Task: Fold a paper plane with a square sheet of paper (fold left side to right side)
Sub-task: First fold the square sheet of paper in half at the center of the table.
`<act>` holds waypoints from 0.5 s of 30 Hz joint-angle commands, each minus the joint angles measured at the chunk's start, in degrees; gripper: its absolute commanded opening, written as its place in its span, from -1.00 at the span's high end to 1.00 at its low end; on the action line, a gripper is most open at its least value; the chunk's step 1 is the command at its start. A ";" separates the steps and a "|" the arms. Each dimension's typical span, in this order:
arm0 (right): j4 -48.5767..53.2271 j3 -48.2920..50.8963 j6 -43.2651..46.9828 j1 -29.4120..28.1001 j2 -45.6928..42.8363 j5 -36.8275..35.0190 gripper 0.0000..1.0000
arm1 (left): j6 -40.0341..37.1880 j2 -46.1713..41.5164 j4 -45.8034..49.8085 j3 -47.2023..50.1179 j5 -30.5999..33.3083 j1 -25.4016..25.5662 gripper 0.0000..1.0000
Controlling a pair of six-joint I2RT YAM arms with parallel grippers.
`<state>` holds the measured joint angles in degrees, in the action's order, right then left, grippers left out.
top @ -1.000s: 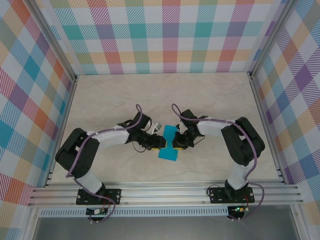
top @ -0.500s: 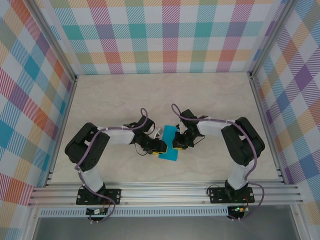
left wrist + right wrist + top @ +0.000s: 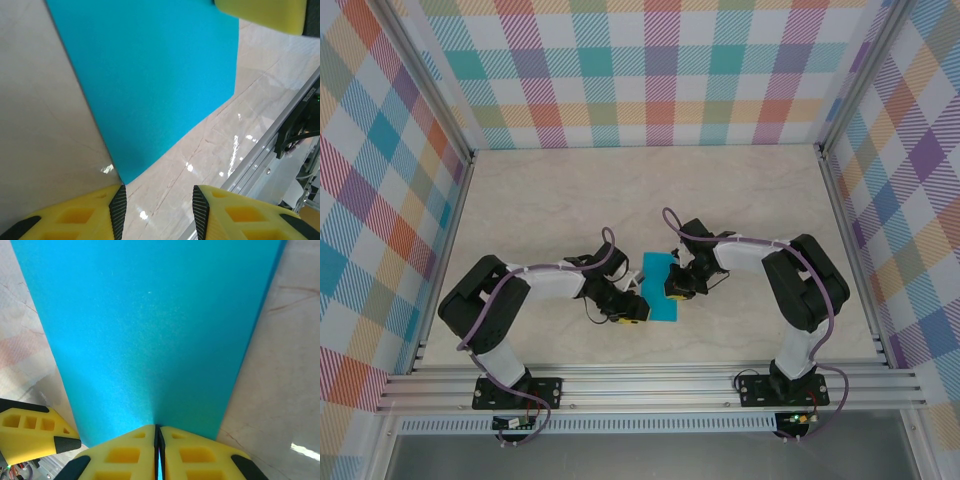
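Observation:
The square sheet of paper is turquoise-blue and lies on the table as a narrow rectangle. My right gripper is shut on its right edge, with the sheet spreading out flat beyond the fingers. In the top view the right gripper sits against the sheet's right side. My left gripper stands open over bare table, its left pad just short of the sheet's near corner. From above the left gripper is at the sheet's near-left corner. The paper plane is out of view.
The marble-look tabletop is walled by checked panels on three sides. An aluminium rail runs along the near edge and shows in the left wrist view as a rail. Both arms reach inward and meet around the sheet.
My left gripper has slid toward the near edge along the sheet's left side, from mid-edge to the near corner. The right gripper has stayed put, but the sheet has turned from tilted to nearly straight.

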<state>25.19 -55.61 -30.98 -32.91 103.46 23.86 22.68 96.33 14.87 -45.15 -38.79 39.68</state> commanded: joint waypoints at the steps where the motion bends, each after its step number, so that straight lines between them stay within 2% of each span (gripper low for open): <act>1: 4.55 0.97 0.28 -0.15 3.07 -6.18 0.76 | 0.57 -2.12 5.47 0.36 0.47 1.01 0.14; 5: 3.90 0.03 0.99 -0.15 -0.71 -4.96 0.72 | 1.21 -5.90 5.70 -1.91 0.76 0.61 0.13; 10: 6.56 -2.00 2.22 0.05 -8.36 -7.09 0.42 | 2.93 -8.54 4.87 -4.17 5.16 -1.22 0.08; 15: 9.65 -1.76 3.64 1.03 -12.52 -11.07 0.13 | 7.61 -5.37 -2.69 -5.06 6.08 -3.56 0.09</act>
<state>31.29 -56.49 -28.95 -32.47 93.01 16.29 27.16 89.14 15.88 -48.69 -34.48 37.34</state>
